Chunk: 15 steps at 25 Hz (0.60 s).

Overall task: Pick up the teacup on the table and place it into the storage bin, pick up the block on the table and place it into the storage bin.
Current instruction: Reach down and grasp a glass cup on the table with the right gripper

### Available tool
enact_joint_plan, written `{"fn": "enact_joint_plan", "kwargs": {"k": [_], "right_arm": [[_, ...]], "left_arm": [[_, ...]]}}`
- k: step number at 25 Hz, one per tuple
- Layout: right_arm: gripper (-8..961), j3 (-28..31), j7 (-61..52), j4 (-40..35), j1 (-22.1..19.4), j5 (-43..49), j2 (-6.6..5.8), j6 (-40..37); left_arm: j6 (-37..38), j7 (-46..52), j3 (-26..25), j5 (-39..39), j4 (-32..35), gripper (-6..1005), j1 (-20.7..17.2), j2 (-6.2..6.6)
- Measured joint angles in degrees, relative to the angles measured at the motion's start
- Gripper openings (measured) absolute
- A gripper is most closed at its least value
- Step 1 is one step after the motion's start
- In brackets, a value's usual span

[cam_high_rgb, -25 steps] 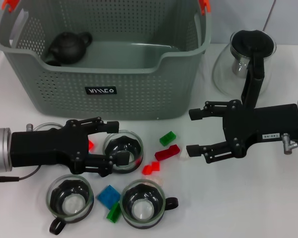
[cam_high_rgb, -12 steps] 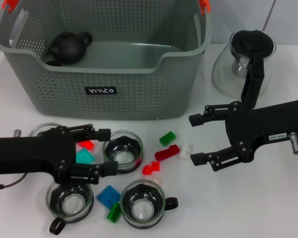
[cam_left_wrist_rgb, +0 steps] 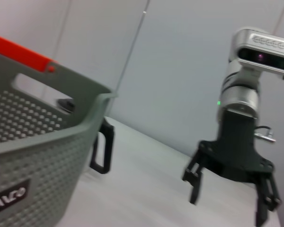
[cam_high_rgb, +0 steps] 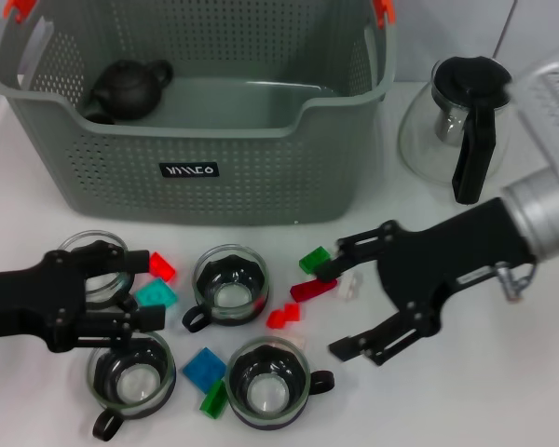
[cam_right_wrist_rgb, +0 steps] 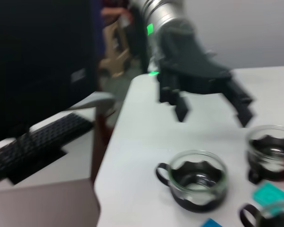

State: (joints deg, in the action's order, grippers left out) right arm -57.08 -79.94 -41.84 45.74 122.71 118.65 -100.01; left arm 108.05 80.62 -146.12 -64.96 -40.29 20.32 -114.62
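Several glass teacups stand on the white table: one in the middle (cam_high_rgb: 228, 284), one at the front (cam_high_rgb: 268, 382), one at the front left (cam_high_rgb: 130, 372). Small blocks lie among them, such as a teal one (cam_high_rgb: 156, 295), a blue one (cam_high_rgb: 203, 366) and a dark red one (cam_high_rgb: 312, 287). My left gripper (cam_high_rgb: 143, 289) is open beside the teal block, left of the middle teacup, holding nothing. My right gripper (cam_high_rgb: 334, 312) hangs open and tilted just right of the dark red block. The storage bin (cam_high_rgb: 196, 130) stands behind. The right wrist view shows the left gripper (cam_right_wrist_rgb: 213, 111) beyond a teacup (cam_right_wrist_rgb: 196, 182).
A black teapot (cam_high_rgb: 129, 88) lies inside the bin at its left end. A glass pitcher with a black handle (cam_high_rgb: 466, 121) stands at the back right. A fourth teacup (cam_high_rgb: 91, 253) sits behind my left gripper. Green (cam_high_rgb: 314, 259), red (cam_high_rgb: 282, 317) and white (cam_high_rgb: 349, 284) blocks lie between the grippers.
My left gripper has drawn back to the left, away from the middle teacup. My right arm has swung down and left, tilting its open gripper over toward the blocks.
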Motion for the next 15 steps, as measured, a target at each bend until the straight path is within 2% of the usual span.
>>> {"fn": "enact_joint_plan", "kwargs": {"k": [4, 9, 15], "right_arm": [[897, -3.76, -2.65, -0.58, 3.80, 1.08, 1.47, -0.13], [894, -9.64, -7.43, -0.96, 7.09, 0.41, 1.74, -0.76], [891, -17.03, -12.24, -5.78, 8.01, 0.35, 1.77, -0.49]], "left_arm": [[-0.02, 0.00, -1.11, 0.00, -0.01, 909, -0.56, 0.83], [-0.11, -0.10, -1.12, 0.93, -0.01, 909, -1.03, 1.50], [-0.50, -0.39, -1.14, 2.92, -0.10, 910, -1.01, 1.69]]}}
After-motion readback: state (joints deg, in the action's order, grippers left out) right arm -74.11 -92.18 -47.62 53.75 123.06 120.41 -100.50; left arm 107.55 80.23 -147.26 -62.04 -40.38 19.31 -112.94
